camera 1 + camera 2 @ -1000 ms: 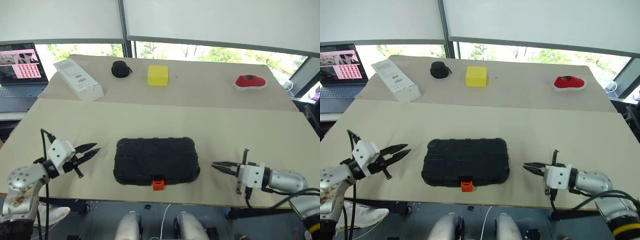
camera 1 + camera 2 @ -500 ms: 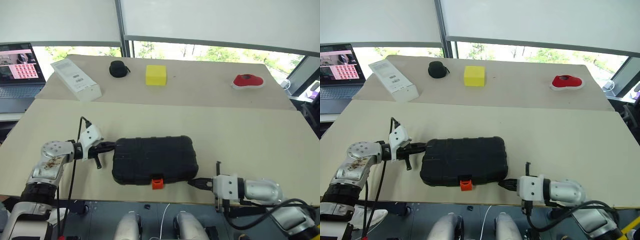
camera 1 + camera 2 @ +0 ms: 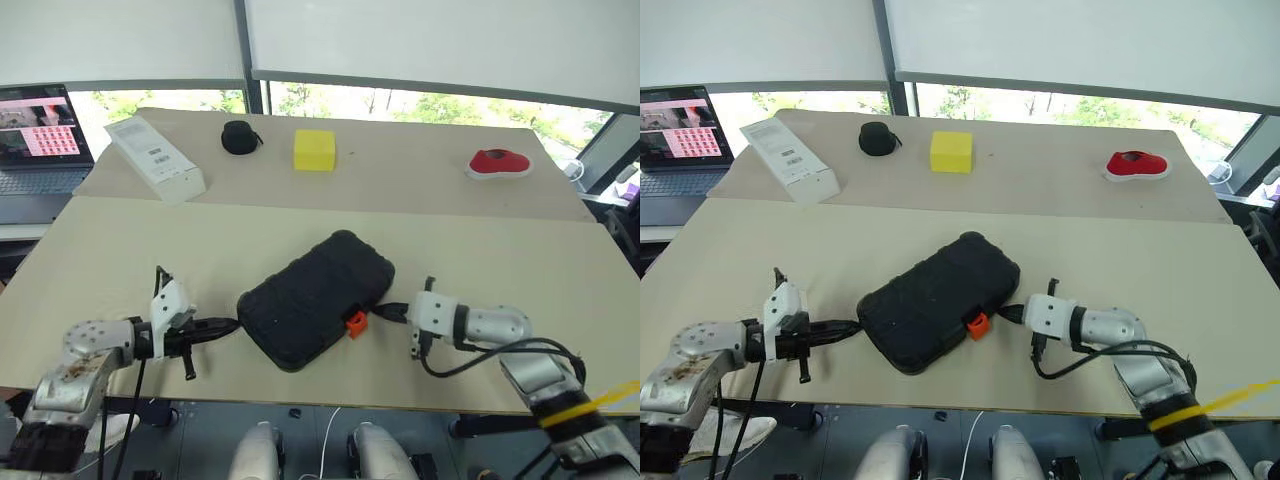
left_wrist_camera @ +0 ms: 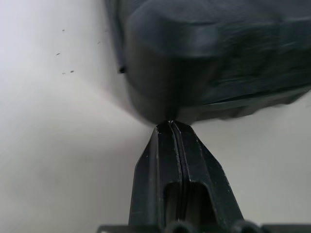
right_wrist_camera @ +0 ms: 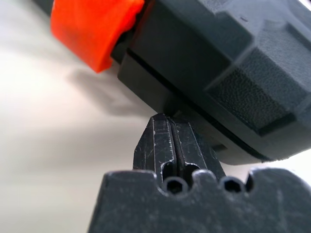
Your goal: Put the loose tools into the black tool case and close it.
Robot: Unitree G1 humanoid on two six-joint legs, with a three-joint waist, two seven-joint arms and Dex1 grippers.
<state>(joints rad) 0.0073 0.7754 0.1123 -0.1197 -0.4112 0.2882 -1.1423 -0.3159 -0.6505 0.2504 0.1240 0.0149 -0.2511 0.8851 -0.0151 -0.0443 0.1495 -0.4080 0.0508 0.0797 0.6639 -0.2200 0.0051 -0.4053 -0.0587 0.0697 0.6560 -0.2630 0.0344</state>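
The case (image 3: 318, 298) lies closed on the near table (image 3: 520, 250), skewed on a diagonal, one end toward my left, the other angled up and away to the right. Its orange latch (image 3: 354, 323) faces my right side.

My left gripper (image 3: 229, 326) has its fingers pressed flat together, nothing between them, tips right up against the case's near-left corner. From the left wrist that corner looms just above the closed tips, touching or as good as.

My right gripper (image 3: 385, 312) is pinched shut too, empty, its tips at the case's edge just beside the latch. From the right wrist the tips sit under the lip of the case, with the latch (image 5: 92, 31) off to one side.

On the far table: a white box (image 3: 155, 160), a small round black pouch (image 3: 239, 137), a yellow block (image 3: 315, 150), a red object (image 3: 498, 163). A laptop (image 3: 38, 150) is at far left.
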